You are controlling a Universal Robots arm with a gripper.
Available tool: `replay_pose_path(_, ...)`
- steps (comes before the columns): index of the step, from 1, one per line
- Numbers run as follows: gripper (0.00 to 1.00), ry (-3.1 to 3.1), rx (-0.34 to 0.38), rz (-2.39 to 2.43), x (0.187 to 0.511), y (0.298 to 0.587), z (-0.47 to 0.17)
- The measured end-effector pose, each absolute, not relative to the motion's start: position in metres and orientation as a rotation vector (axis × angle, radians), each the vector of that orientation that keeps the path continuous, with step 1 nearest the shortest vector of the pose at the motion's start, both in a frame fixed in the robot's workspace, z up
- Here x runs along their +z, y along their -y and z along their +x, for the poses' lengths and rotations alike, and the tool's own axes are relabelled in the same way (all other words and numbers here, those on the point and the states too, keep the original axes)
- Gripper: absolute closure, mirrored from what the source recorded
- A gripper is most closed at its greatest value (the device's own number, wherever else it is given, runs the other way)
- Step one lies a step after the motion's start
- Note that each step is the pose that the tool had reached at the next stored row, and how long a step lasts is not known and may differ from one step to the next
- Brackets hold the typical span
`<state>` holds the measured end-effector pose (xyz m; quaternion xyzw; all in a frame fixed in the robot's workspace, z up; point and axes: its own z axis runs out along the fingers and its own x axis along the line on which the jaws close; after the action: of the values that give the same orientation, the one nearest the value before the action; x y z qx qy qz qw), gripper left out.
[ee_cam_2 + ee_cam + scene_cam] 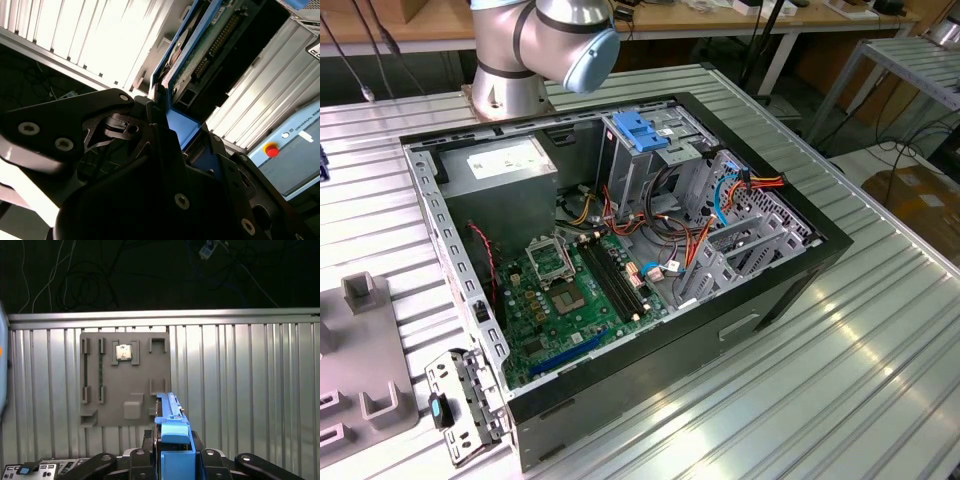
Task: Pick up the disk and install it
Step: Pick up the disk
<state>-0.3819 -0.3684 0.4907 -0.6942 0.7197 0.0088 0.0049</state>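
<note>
Gripping the disk (172, 410) edge-on, your claw (173, 447) is closed on it in the first wrist view, with a black finger (147, 442) tight against each side of its blue rail. In the second wrist view the same hold shows from underneath. The claw (185, 130) clamps the blue rail end, and the disk (205, 50) sticks out past the fingertips with its green circuit board facing the camera. So the disk is up in the claw, off the counter (240, 380).

Beyond the claw tips in the first wrist view you get the ribbed metal counter. A grey fixture plate (125, 390) lies flat on it, just off to one side of the disk's line. A square chip (123, 352) sits in a slot at the plate's far end. Past the counter edge, loose cables (75, 285) hang in the dark.

The exterior view has the open computer case (790, 290) lying on the counter (840, 380), motherboard (560, 300) up. Its drive cage with a blue top (642, 135) is at the end near the arm base (540, 50). You cannot tell from these views how the case lies from the claw.
</note>
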Motion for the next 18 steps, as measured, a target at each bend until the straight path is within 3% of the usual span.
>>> replay_pose_path(18, 0.63, -2.254, 0.027, -2.174, 0.491, 0.369, -0.362)
